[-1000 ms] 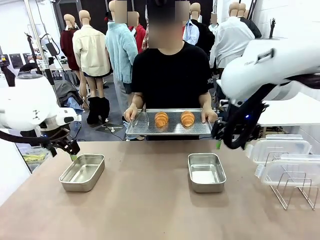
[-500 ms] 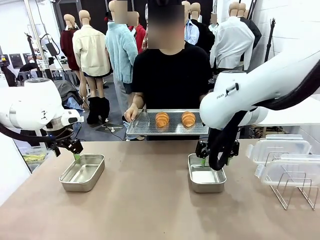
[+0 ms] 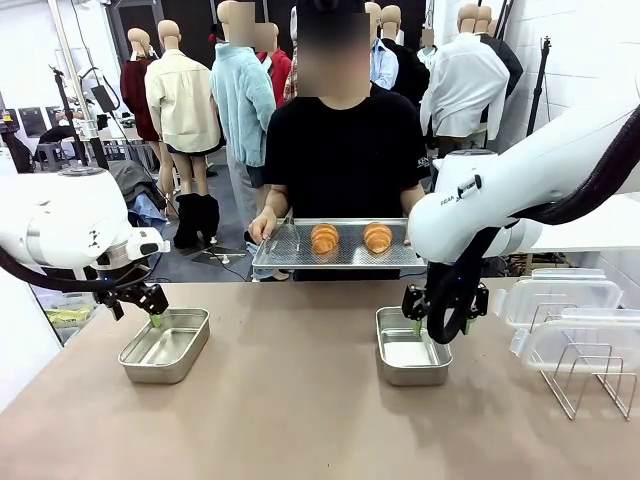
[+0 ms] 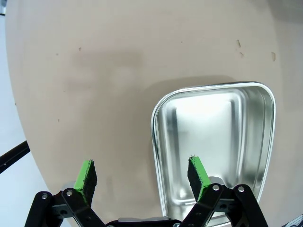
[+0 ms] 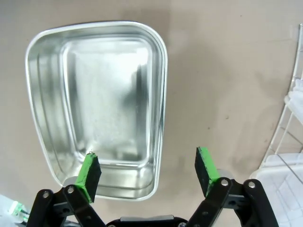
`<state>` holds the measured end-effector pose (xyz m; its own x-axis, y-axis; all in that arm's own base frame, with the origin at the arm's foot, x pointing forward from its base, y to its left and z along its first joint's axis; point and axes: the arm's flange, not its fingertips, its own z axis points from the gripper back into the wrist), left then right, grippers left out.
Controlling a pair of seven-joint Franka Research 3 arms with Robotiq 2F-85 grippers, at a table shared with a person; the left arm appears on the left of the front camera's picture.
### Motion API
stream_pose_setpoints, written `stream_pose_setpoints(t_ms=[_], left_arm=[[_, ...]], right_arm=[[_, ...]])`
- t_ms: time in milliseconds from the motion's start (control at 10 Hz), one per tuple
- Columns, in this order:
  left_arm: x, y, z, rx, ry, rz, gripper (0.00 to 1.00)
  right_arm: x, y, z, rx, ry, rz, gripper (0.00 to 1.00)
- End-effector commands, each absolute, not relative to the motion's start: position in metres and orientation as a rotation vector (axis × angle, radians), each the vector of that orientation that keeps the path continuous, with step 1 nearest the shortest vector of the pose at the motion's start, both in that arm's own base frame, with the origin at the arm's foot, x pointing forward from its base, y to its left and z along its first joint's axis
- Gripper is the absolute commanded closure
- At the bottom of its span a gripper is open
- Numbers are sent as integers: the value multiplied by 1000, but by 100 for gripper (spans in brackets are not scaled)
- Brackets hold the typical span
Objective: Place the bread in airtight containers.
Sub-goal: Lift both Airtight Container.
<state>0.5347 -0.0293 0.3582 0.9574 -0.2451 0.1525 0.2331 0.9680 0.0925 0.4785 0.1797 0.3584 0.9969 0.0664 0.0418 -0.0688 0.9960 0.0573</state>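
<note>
nearby, clear lids [image 3: 562, 294] and a wire rack [image 3: 584, 378] sit beside one pan [image 3: 412, 346].

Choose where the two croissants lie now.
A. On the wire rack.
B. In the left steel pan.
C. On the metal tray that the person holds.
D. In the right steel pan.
C: both croissants sit on the tray; the left pan and right pan hold nothing.

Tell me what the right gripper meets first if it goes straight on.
Probably the steel pan: the right gripper, open, straddles its side rim, one finger over the pan, one over the table.
</note>
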Motion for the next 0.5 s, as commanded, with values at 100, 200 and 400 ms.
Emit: stream_pose_setpoints(t_ms=[100, 200, 400], left_arm=[[539, -28, 354, 37, -187, -252, 0], [546, -25, 346, 32, -172, -248, 0], [552, -27, 340, 36, -160, -247, 0]], right_arm=[[484, 178, 353, 32, -37, 54, 0], [492, 181, 343, 45, -14, 58, 0], [493, 180, 335, 64, -12, 51, 0]])
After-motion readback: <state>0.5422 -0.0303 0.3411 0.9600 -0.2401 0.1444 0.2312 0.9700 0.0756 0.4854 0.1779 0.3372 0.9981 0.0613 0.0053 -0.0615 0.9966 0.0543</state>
